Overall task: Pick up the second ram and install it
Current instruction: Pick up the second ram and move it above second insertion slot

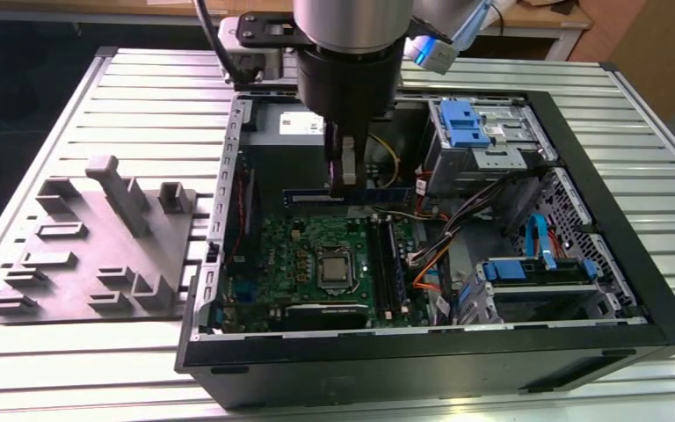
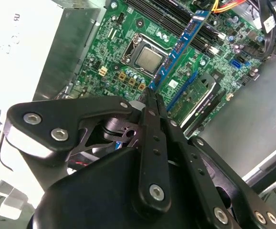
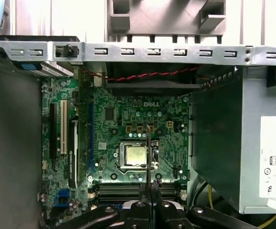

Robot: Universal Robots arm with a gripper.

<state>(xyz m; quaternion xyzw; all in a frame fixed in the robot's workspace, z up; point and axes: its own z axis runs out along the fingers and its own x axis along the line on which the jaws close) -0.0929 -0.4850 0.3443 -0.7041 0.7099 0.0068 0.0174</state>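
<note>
Since the fingers [image 2: 153, 129] are pinched narrow on the flat faces of the second ram [image 2: 178, 47], the strip is carried on edge. In the exterior view the grip sits about mid-length, with blue board showing on both sides. It looks like a light, stiff part, so weight is no worry. The hazards are its thinness and its smooth faces, and a narrow pinch could let it pivot or slide. The chips and the contact edge are the fragile parts, so I judge the upper edge and bare board near the middle to be the sound place to hold. A central grip also keeps the strip level.

Beyond the fingers, the strip hangs above the green motherboard [image 3: 109, 138] and apparently apart from it. In the first wrist view its thin edge crosses the processor socket [image 3: 135, 155]. Around the board stands the open computer case [image 1: 431, 347]. Outside the case, on the ribbed worktop [image 1: 80, 88] at the exterior view's left, sits a grey fixture block [image 1: 91, 255].
</note>
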